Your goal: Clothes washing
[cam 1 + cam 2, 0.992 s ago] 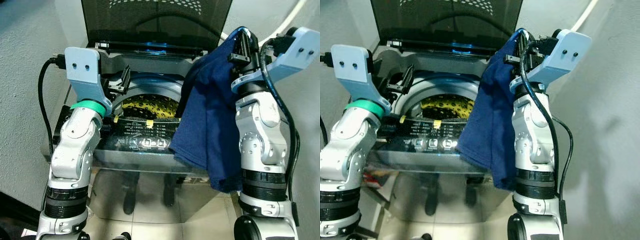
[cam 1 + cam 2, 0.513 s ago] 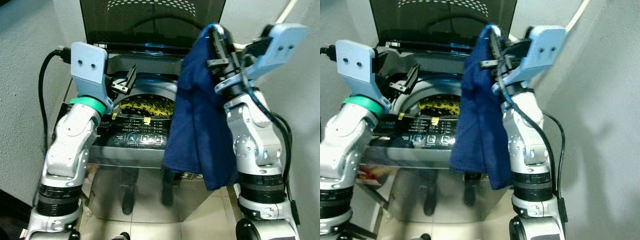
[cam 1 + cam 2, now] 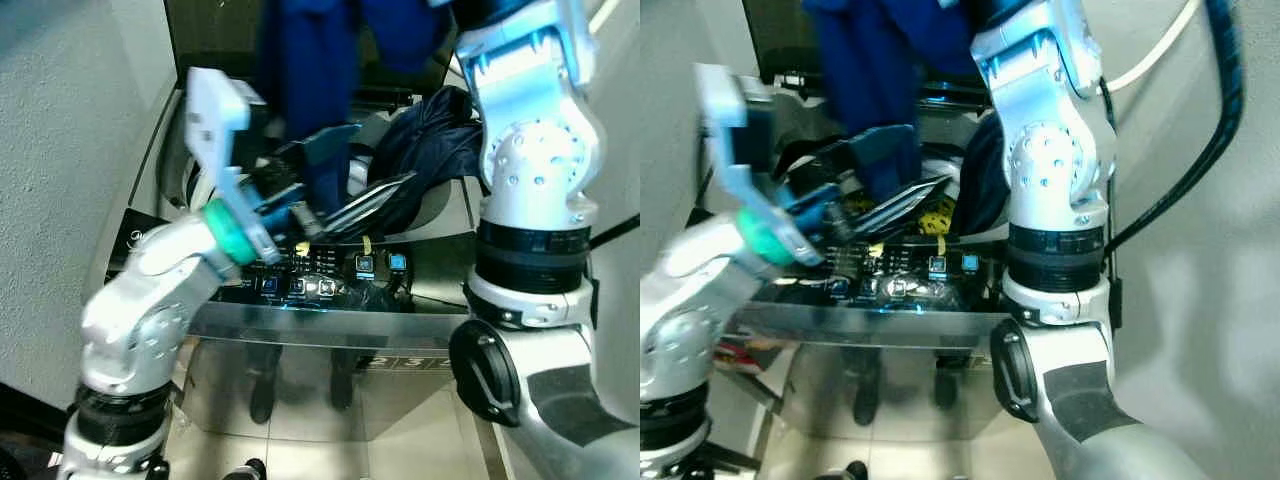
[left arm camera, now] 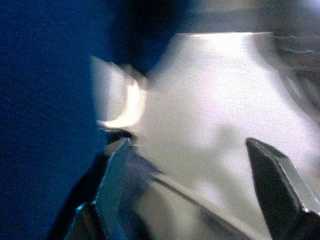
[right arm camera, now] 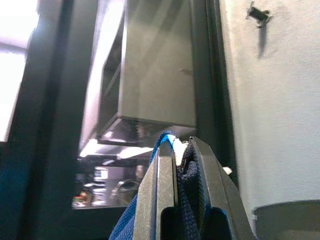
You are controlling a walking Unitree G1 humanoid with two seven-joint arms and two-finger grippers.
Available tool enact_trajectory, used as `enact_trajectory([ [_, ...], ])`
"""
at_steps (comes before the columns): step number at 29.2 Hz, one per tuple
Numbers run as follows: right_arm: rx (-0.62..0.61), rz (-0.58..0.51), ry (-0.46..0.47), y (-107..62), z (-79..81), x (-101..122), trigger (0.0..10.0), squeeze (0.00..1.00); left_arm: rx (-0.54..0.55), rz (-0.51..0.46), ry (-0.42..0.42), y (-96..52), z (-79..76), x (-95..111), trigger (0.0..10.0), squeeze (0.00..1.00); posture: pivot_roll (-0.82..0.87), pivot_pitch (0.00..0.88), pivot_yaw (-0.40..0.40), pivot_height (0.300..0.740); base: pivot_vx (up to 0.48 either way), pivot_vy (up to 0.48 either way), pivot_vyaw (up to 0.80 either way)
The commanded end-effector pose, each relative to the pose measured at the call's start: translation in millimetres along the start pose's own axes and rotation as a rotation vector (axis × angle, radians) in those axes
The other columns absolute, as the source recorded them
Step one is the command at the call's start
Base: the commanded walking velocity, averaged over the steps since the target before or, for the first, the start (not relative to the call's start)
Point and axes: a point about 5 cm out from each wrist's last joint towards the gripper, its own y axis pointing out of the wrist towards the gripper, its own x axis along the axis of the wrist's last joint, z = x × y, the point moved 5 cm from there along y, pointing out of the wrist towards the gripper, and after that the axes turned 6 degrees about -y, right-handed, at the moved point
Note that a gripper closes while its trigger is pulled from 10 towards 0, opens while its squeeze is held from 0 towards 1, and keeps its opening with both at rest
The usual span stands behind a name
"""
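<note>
You are holding the blue garment [image 3: 305, 70] pinched in your right gripper [image 5: 181, 165] above the washing machine [image 3: 330, 320], so keep your spread-fingered left gripper [image 4: 195, 195] guiding the hanging cloth down into the machine's tub.

Matt navy cloth garment [image 3: 310, 90]; glossy metal washing machine [image 3: 300, 325].

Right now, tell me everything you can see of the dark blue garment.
The dark blue garment is soft, limp cloth. The right gripper pinches its edge high up, and it hangs in folds over the washing machine opening. A separate, darker bunched garment lies on the machine's rim by the right arm. The open left gripper reaches beside the hanging cloth.
</note>
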Motion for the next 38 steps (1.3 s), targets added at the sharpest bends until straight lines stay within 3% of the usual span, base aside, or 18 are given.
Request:
enact_trajectory([
  [1,0.03,-0.032,-0.006,1.9,4.1,11.8,10.0,0.0,0.146,-0.001,0.045,-4.5,30.5,-3.8,10.0,0.0,-0.02,0.045,0.012,0.74,0.0,0.0,0.0],
  [2,0.013,0.014,-0.03,-6.7,-2.2,5.1,10.0,0.0,0.304,-0.001,0.124,-4.0,69.5,6.0,10.0,0.0,-0.02,0.047,0.015,0.74,0.0,0.0,0.0],
  [3,0.013,0.014,-0.03,-6.7,-2.2,5.1,10.0,0.0,0.304,-0.001,0.124,-4.0,69.5,6.0,10.0,0.0,-0.02,0.047,0.015,0.74,0.0,0.0,0.0],
  [4,-0.009,0.077,-0.061,-16.5,-9.4,-5.3,10.0,0.0,0.422,-0.009,0.193,-10.0,98.9,19.5,10.0,0.0,-0.03,0.05,0.017,0.74,0.0,0.0,0.0],
  [5,-0.009,0.077,-0.061,-16.5,-9.4,-5.3,10.0,0.0,0.422,-0.009,0.193,-10.0,98.9,19.5,10.0,0.0,-0.03,0.05,0.017,0.74,0.0,0.0,0.0],
  [6,-0.071,0.184,-0.146,-31.4,-23.2,-26.1,10.0,0.0,0.526,-0.018,0.261,-21.7,124.9,36.4,10.0,0.0,-0.04,0.058,0.031,0.74,0.0,0.0,0.0],
  [7,-0.071,0.184,-0.146,-31.4,-23.2,-26.1,10.0,0.0,0.526,-0.018,0.261,-21.7,124.9,36.4,10.0,0.0,-0.04,0.058,0.031,0.74,0.0,0.0,0.0],
  [8,-0.194,0.347,-0.261,-62.8,-45.4,-67.2,10.0,0.0,0.558,0.024,0.326,-41.7,141.8,47.9,10.0,0.0,-0.02,0.071,0.033,0.74,0.0,0.0,0.0],
  [10,-0.231,0.384,-0.294,-71.7,-50.4,-79.0,10.0,0.0,0.534,0.055,0.33,-46.4,141.1,45.4,10.0,0.0,-0.02,0.071,0.033,0.74,0.0,0.0,0.0],
  [14,-0.381,0.426,-0.326,-77.5,-67.0,-109.5,10.0,0.0,0.282,0.216,0.214,-53.7,91.8,-6.1,10.0,0.0,0.01,0.075,0.027,0.74,0.0,0.0,0.0],
  [17,-0.407,0.458,-0.312,-72.6,-62.5,-135.5,10.0,0.0,0.047,0.272,0.077,-61.9,25.3,-41.3,10.0,0.0,0.04,0.079,0.013,0.74,0.0,0.0,0.0],
  [19,-0.407,0.458,-0.312,-72.6,-62.5,-135.5,10.0,0.0,0.047,0.272,0.077,-61.9,25.3,-41.3,10.0,0.0,0.04,0.079,0.013,0.74,0.0,0.0,0.0],
  [24,-0.413,0.467,-0.263,-63.7,-49.5,-157.2,10.0,0.0,-0.066,0.301,-0.118,-71.5,-37.6,-74.6,10.0,0.0,0.05,0.074,0.003,0.74,0.0,0.0,0.0],
  [27,-0.408,0.48,-0.349,-63.0,-51.3,-158.0,10.0,0.0,-0.075,0.292,-0.097,-71.9,-49.2,-76.4,10.0,0.0,0.05,0.07,0.001,0.74,0.0,0.0,0.0],
  [33,-0.304,0.606,-0.463,-80.6,-48.5,-174.0,10.0,0.0,-0.026,0.231,0.031,-68.3,-40.3,-55.9,10.0,0.0,0.03,0.063,0.007,0.74,0.0,0.0,0.0],
  [35,-0.287,0.625,-0.471,-86.7,-48.7,-176.4,10.0,0.07,0.031,0.203,0.108,-67.0,-30.9,-48.0,10.0,0.0,0.03,0.063,0.007,0.74,0.0,0.0,0.0],
  [36,-0.276,0.642,-0.469,-91.8,-49.4,-178.6,10.0,1.0,0.091,0.176,0.159,-66.4,-22.1,-39.8,10.0,0.0,0.03,0.063,0.007,0.74,0.0,0.0,0.0],
  [38,-0.268,0.647,-0.465,-95.4,-50.6,-178.2,10.0,1.0,0.145,0.147,0.186,-66.4,-14.6,-31.7,10.0,0.0,0.03,0.059,0.007,0.74,0.0,0.0,0.0],
])
